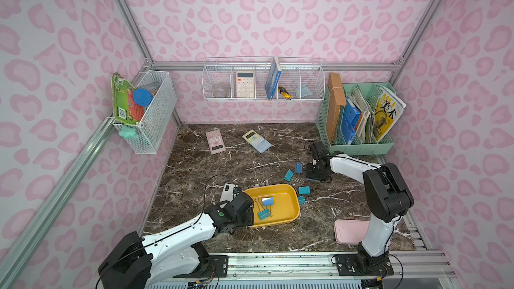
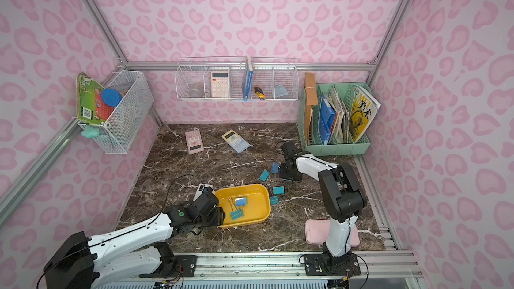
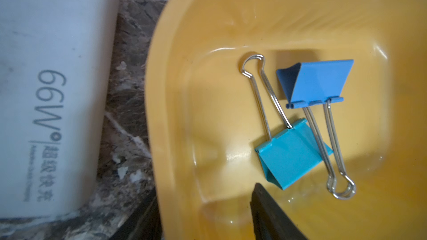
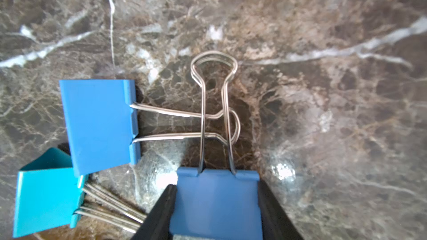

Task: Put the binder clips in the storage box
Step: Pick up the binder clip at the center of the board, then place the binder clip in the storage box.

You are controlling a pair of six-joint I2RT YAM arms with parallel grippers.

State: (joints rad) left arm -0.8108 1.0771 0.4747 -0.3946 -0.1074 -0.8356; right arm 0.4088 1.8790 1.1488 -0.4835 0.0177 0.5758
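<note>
Binder clips are split: a pale blue clip and a teal clip lie in the storage box, while the others lie on the tabletop. The left gripper straddles the box's wall with one jaw inside and one outside, probably to steady it (whether it pinches, I cannot tell). The right gripper sits over a darker blue clip, jaws pressed to both sides of its body. Only the right wrist view shows that clip's handles crossing those of a neighbouring blue clip. Only the top views show two teal clips just beside the box.
</note>
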